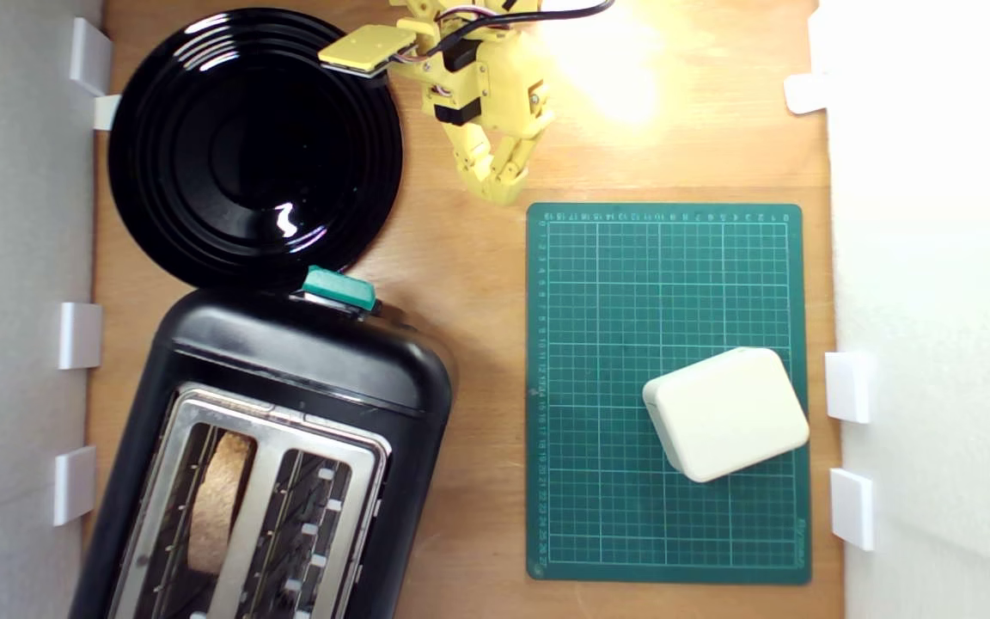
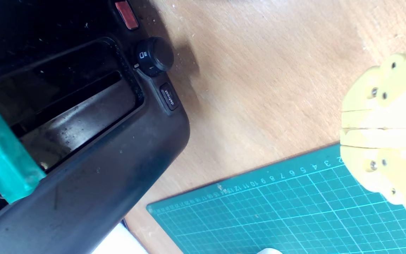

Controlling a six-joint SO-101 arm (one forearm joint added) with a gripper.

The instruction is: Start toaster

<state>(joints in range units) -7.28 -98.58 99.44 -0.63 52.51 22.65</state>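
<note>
Claw (image 1: 502, 191) clenched, empty, above bare wood, well apart from toaster (image 1: 289, 447) lever (image 1: 339, 288).

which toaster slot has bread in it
The slot on the exterior view's left of the toaster holds a brown slice; the slot beside it shows only bare wire grille.

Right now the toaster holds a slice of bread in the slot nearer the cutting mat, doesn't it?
Not quite. The exterior view shows the slice of bread in the toaster's slot farther from the cutting mat, on that view's left; the nearer slot is empty.
</note>
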